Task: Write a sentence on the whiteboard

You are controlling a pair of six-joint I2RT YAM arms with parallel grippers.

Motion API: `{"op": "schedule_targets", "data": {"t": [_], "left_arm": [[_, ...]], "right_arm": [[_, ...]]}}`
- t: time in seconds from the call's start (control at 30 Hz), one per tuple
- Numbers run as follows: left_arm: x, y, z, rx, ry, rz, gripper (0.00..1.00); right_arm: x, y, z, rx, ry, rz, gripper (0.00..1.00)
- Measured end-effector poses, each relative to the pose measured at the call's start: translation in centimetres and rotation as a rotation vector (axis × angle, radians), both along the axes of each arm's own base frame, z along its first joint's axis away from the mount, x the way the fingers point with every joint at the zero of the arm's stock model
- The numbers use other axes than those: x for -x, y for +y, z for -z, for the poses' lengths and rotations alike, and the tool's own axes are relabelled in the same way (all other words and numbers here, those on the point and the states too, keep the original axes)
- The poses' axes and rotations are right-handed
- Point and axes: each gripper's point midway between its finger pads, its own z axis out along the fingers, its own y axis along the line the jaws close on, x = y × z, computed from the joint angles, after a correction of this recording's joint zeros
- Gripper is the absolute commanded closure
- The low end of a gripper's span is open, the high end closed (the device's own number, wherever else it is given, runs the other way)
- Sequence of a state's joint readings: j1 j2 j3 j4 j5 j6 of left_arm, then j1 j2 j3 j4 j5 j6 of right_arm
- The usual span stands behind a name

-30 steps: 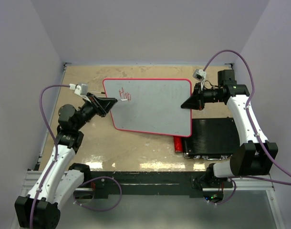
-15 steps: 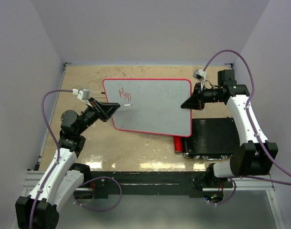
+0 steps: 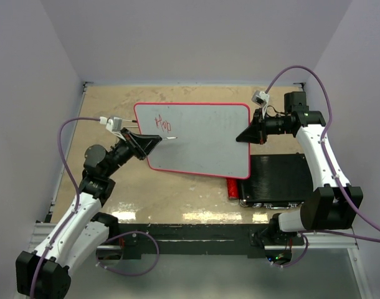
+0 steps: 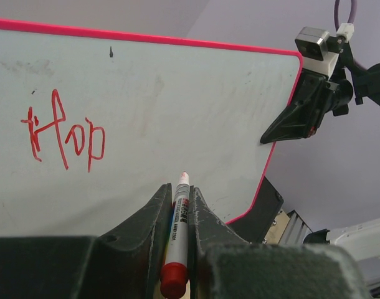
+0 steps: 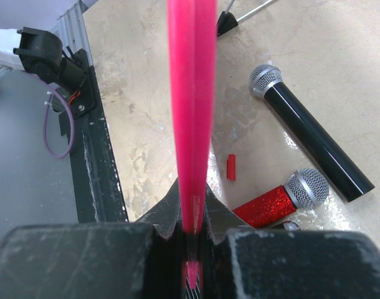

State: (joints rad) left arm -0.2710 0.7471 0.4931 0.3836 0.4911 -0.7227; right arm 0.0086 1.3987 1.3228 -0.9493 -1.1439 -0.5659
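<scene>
The whiteboard (image 3: 202, 140), white with a thin red frame, is held up above the middle of the table. The sentence (image 3: 162, 121) reads "Hop" in red at its upper left, and shows in the left wrist view (image 4: 65, 131). My left gripper (image 3: 154, 140) is shut on a white marker with a red end (image 4: 176, 233). The marker's tip points at the board (image 4: 177, 93), below and right of the letters. I cannot tell if the tip touches. My right gripper (image 3: 243, 136) is shut on the board's right edge (image 5: 191, 93).
A black ribbed case (image 3: 277, 177) lies under the board's right lower corner, with a red glitter microphone (image 3: 232, 187) beside it. The right wrist view shows a black microphone (image 5: 311, 149), the red microphone (image 5: 277, 202) and a small red cap (image 5: 231, 167) on the table.
My left gripper has drawn the marker away from the letters, down and to the right, and the left arm has shifted a little. The right gripper and the board have not moved.
</scene>
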Motion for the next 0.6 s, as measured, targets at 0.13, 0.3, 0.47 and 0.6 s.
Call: {"op": "schedule_targets", "data": {"t": [0.13, 0.3, 0.47, 0.6], "left_arm": [[-0.7, -0.9, 1.0, -0.005, 0.036, -0.007, 1.0], [-2.0, -1.0, 1.3, -0.014, 0.058, -0.047, 1.0], [-3.0, -0.4, 0.6, -0.028, 0.042, -0.103, 1.0], [-3.6, 0.3, -0.1, -0.055, 0.026, -0.149, 1.0]], "right_arm": [[0.0, 0.0, 0.0, 0.0, 0.0, 0.0, 1.0], [0.1, 0.0, 0.0, 0.0, -0.003, 0.0, 1.0], [0.2, 0.1, -0.1, 0.0, -0.009, -0.003, 1.0], [0.3, 0.1, -0.2, -0.001, -0.009, -0.004, 1.0]]}}
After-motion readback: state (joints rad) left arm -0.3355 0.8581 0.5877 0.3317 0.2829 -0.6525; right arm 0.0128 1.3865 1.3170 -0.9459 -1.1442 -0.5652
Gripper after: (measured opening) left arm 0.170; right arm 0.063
